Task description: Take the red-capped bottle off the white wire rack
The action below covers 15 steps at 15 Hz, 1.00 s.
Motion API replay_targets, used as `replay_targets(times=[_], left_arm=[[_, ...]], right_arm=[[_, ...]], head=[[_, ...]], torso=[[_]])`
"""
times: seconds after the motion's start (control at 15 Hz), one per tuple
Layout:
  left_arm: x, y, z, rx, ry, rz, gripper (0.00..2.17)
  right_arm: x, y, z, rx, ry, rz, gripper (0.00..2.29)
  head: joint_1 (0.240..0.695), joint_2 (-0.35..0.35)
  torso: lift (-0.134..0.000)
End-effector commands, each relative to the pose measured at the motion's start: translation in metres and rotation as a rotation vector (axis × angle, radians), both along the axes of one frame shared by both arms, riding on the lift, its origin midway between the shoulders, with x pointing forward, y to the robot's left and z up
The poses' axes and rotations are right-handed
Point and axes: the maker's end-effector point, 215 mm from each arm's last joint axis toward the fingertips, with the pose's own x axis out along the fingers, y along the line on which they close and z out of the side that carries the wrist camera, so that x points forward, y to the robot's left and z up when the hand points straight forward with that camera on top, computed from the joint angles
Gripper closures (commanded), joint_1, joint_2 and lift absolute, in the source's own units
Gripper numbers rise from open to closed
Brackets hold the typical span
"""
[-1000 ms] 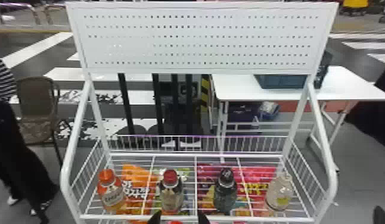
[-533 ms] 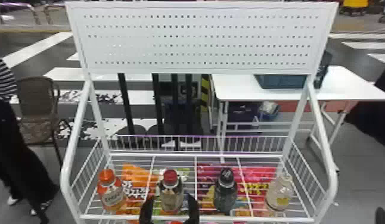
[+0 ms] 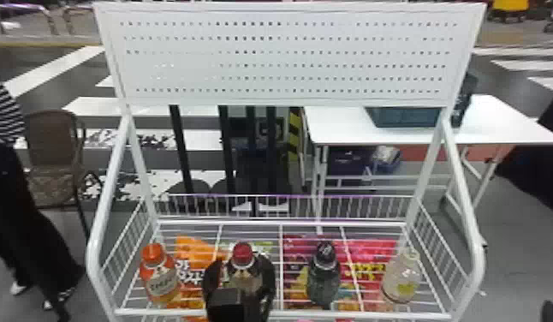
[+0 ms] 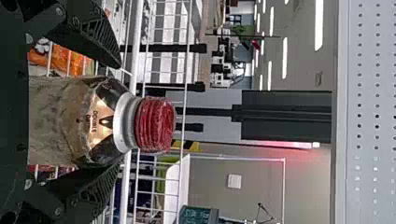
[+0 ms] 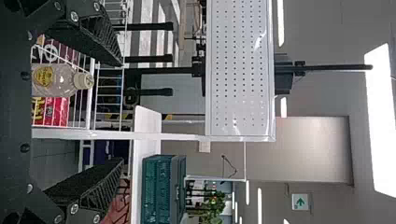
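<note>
My left gripper (image 3: pixel 239 284) is at the front of the white wire rack (image 3: pixel 284 314), one finger on each side of the red-capped bottle (image 3: pixel 242 257). In the left wrist view, the bottle (image 4: pixel 100 121) stands between the spread fingers of the left gripper (image 4: pixel 119 116), its red cap beyond the fingertips. A narrow gap shows between one finger and the bottle. My right gripper (image 5: pixel 122 112) is open in the right wrist view, with nothing held and the rack beyond it.
An orange-capped bottle (image 3: pixel 159 274) stands left of the red-capped one; a dark bottle (image 3: pixel 323 274) and a clear one (image 3: pixel 401 276) stand to its right. Colourful packs (image 3: pixel 370 257) lie below the wires. A perforated panel (image 3: pixel 284 55) rises above the rack's back.
From the rack's front edge, my left gripper has moved farther in, so its fingers now flank the red-capped bottle. The bottles have stayed in place.
</note>
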Motion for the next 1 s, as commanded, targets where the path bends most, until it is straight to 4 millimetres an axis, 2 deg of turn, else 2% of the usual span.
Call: replay_targets(times=[0.0,0.07,0.27,0.4,0.6,0.73,0.87,0.93], left_arm=[[0.000,0.002,0.004,-0.011,-0.002,-0.004,0.93],[-0.002,0.004,0.004,-0.014,-0.003,0.002,1.09],[-0.013,0.004,0.013,-0.031,-0.013,0.002,1.09],[-0.023,0.000,0.028,-0.043,-0.025,-0.010,1.09],[-0.044,-0.009,0.067,-0.012,-0.025,-0.040,1.09],[-0.058,0.013,0.090,0.046,0.002,-0.024,1.09],[-0.075,0.047,0.120,0.068,-0.004,0.015,1.09],[-0.082,0.071,0.131,0.088,-0.005,0.049,1.09]], right_arm=[[0.001,0.000,0.001,-0.001,-0.004,0.001,0.17],[0.002,-0.001,0.001,0.000,-0.006,0.000,0.17],[0.003,-0.002,0.001,0.000,-0.006,-0.001,0.17],[0.005,-0.002,0.002,0.000,-0.011,0.000,0.17],[0.006,-0.001,0.002,-0.002,-0.008,0.004,0.17],[0.007,-0.001,0.002,0.002,-0.009,0.003,0.17],[0.007,-0.002,-0.001,0.001,-0.005,0.004,0.17],[0.007,-0.001,0.000,0.004,-0.007,0.005,0.17]], head=[[0.499,0.000],[0.499,0.000],[0.499,0.000],[0.499,0.000],[0.499,0.000],[0.499,0.000],[0.499,0.000],[0.499,0.000]], torso=[[0.000],[0.000],[0.000],[0.000],[0.000],[0.000],[0.000],[0.000]])
